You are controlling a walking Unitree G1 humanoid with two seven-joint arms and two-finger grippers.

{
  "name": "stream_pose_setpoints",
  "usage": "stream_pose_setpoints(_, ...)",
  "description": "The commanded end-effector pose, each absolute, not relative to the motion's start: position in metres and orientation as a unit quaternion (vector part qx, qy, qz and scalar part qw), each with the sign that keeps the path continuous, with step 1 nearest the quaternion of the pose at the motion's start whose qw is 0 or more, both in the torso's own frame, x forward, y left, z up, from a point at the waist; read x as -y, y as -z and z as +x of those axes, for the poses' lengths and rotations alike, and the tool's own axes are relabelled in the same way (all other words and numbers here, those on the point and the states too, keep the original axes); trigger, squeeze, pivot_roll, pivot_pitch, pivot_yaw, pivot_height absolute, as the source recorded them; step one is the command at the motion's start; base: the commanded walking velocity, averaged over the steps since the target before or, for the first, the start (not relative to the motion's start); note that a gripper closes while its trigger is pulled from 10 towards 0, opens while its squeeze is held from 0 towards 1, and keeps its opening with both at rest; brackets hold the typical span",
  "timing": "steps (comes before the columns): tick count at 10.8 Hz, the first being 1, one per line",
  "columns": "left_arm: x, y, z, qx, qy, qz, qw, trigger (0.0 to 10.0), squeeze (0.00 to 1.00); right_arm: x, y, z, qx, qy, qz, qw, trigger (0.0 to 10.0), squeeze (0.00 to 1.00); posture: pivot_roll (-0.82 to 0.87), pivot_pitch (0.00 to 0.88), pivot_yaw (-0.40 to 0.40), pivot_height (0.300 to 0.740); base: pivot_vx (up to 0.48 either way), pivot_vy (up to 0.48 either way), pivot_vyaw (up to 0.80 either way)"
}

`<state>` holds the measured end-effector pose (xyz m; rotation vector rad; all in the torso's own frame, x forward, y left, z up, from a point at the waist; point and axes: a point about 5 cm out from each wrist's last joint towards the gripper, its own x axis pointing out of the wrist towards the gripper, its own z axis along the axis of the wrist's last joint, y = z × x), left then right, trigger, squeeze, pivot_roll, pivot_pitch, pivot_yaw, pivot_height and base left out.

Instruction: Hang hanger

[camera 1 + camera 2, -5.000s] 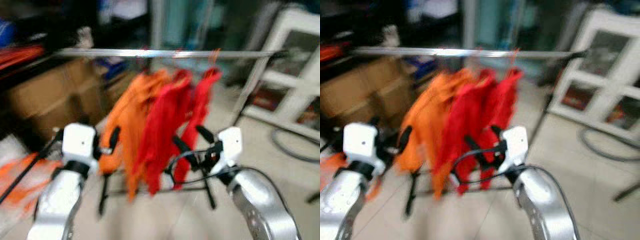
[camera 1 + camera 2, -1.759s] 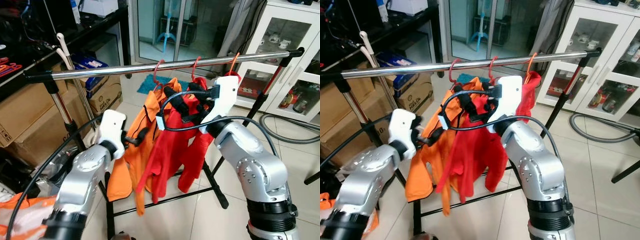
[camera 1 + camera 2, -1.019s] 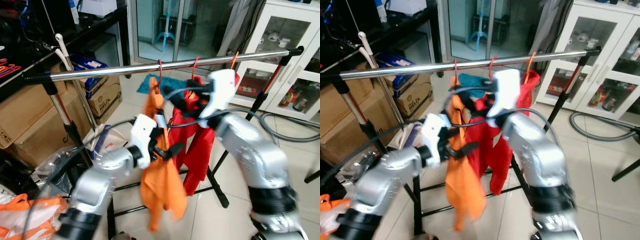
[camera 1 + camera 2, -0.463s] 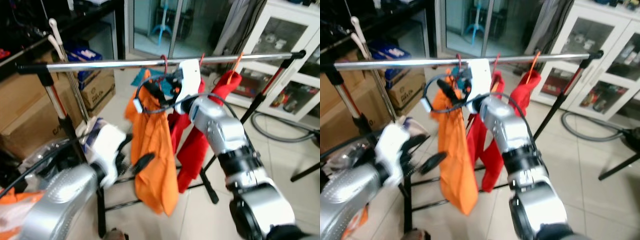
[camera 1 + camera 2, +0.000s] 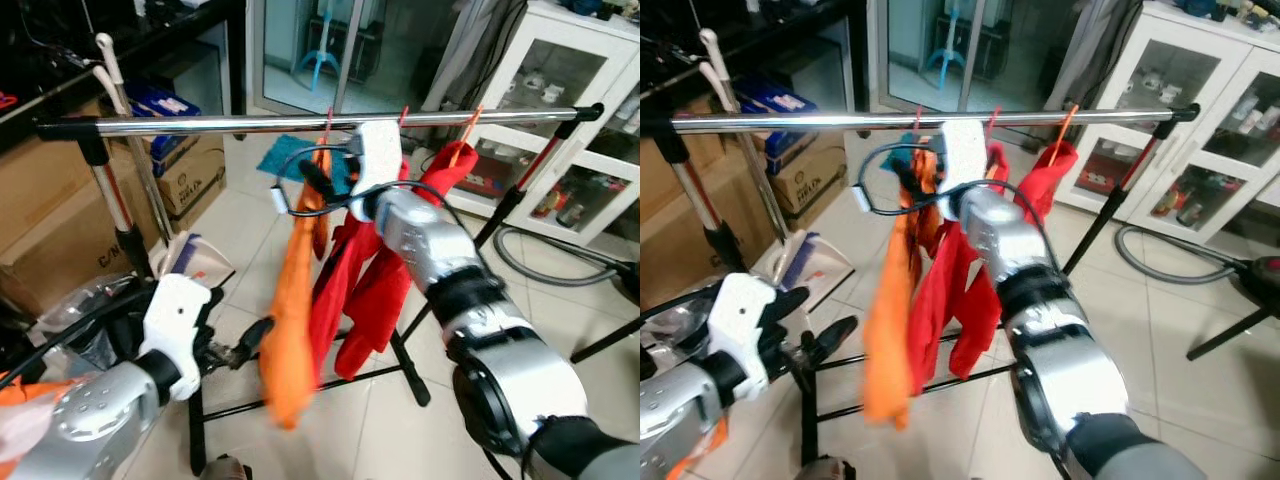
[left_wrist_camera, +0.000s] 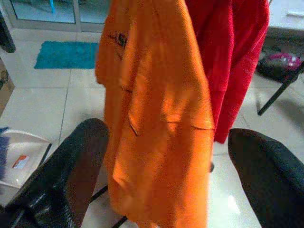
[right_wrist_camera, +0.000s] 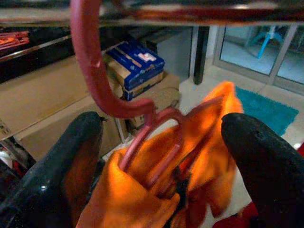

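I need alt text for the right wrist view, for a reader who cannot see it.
A red hanger carrying an orange garment hooks over a metal rail, framed by the right end effector with its two black fingers spread apart. Cardboard boxes stand behind.

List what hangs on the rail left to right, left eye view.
Orange garment → middle red garment → right red garment, on the rail.
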<state>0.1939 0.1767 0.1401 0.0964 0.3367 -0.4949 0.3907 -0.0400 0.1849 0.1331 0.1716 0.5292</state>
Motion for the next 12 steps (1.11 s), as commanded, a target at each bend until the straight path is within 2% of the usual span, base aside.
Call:
stream_pose_setpoints(1, -0.176, -0.143, 0.192, -0.164, 0.244, 0.053, 0.954, 10.0, 0.00, 0.041, -0.188, 0.394, -0.081, -0.248, 0.066, 0.963, 10.0, 0.00, 0.20, 0.061, -0.136, 0.740, 0.000, 0.000, 0.00)
stream_pose_setpoints(3, -0.174, -0.142, 0.192, -0.167, 0.241, 0.054, 0.955, 10.0, 0.00, 0.038, -0.191, 0.398, -0.080, -0.222, 0.076, 0.969, 10.0, 0.00, 0.20, 0.061, -0.137, 0.740, 0.000, 0.000, 0.00)
stream_pose_setpoints(6, -0.169, -0.141, 0.192, -0.168, 0.251, 0.051, 0.952, 10.0, 0.00, 0.047, -0.190, 0.403, -0.095, -0.176, 0.075, 0.977, 10.0, 0.00, 0.19, 0.057, -0.132, 0.740, 0.000, 0.000, 0.00)
stream_pose_setpoints(7, -0.169, -0.141, 0.193, -0.169, 0.251, 0.052, 0.952, 10.0, 0.00, 0.053, -0.187, 0.404, -0.102, -0.163, 0.079, 0.978, 7.5, 0.00, 0.19, 0.057, -0.132, 0.740, 0.000, 0.000, 0.00)
stream_pose_setpoints(8, -0.168, -0.141, 0.194, -0.170, 0.253, 0.052, 0.951, 10.0, 0.00, 0.057, -0.183, 0.404, -0.109, -0.154, 0.081, 0.979, 1.4, 0.00, 0.18, 0.058, -0.124, 0.740, 0.000, 0.000, 0.00)
stream_pose_setpoints(9, -0.167, -0.141, 0.194, -0.170, 0.257, 0.053, 0.950, 10.0, 0.00, 0.060, -0.181, 0.404, -0.114, -0.150, 0.085, 0.978, 0.0, 0.00, 0.18, 0.057, -0.121, 0.740, 0.000, 0.000, 0.00)
stream_pose_setpoints(12, -0.165, -0.142, 0.195, -0.170, 0.261, 0.054, 0.949, 10.0, 0.00, 0.061, -0.185, 0.406, -0.109, -0.153, 0.090, 0.978, 0.0, 0.00, 0.17, 0.057, -0.125, 0.740, 0.000, 0.000, 0.00)
